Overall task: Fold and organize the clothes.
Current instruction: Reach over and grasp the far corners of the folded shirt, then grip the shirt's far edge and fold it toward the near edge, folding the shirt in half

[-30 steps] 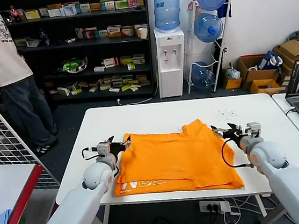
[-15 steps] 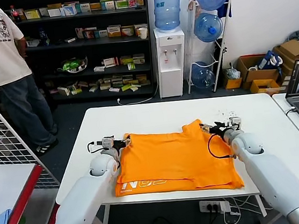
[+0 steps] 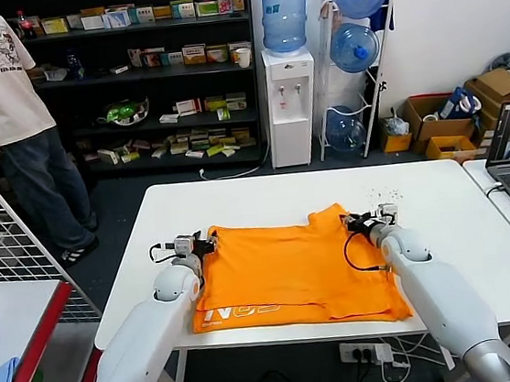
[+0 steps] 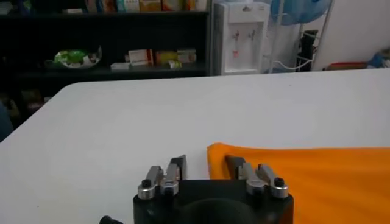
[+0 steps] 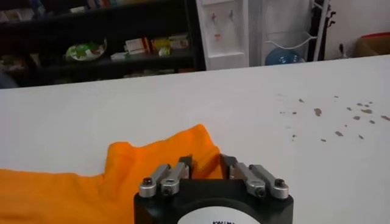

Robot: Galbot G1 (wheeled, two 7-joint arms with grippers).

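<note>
Orange T-shirt [image 3: 292,270] flat on white table [image 3: 265,194], near front edge, white print at front-left hem. Left gripper [image 4: 204,163] at shirt's far-left corner, fingers half apart straddling corner edge; grip unclear. Right gripper [image 5: 206,164] at far-right corner, fingers narrowed around raised fabric fold; firm hold unclear.

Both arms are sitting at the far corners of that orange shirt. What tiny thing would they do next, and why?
Probably close both sets of jaws fully on the cloth. The left gripper straddles the far corner of the orange T-shirt and the right gripper straddles its other far corner, jaws still apart, so neither yet has a firm pinch for lifting and folding.
</note>
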